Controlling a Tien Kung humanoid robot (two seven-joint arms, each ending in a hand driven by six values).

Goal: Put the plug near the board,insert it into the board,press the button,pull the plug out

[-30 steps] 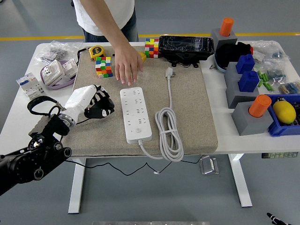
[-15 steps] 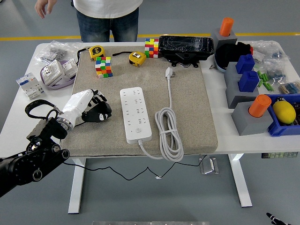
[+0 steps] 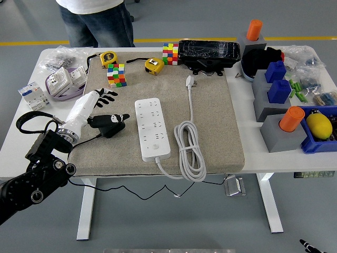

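Note:
A white power strip [image 3: 152,128] lies lengthwise in the middle of a beige mat [image 3: 216,121]. Its white plug [image 3: 190,81] lies on the mat to the upper right of the strip, and its cable runs down to a coil [image 3: 189,150] to the right of the strip. The strip's button [image 3: 156,147] is near its near end. My left hand [image 3: 103,108], white-backed with black fingers, hovers open over the mat's left part, to the left of the strip, holding nothing. My right arm is out of view.
Two colour cubes [image 3: 117,75] [image 3: 170,53], two yellow tape measures [image 3: 154,65] [image 3: 108,58] and a black case [image 3: 209,54] lie along the mat's far edge. Grey blocks with orange and blue pieces [image 3: 279,105] stand at the right. Boxes [image 3: 63,81] sit at the left. A person [image 3: 95,18] stands at the far left.
The person's hand has left the mat and the person has stepped left. My left hand has opened from a curled pose, with the fingers now spread and the thumb pointing towards the strip.

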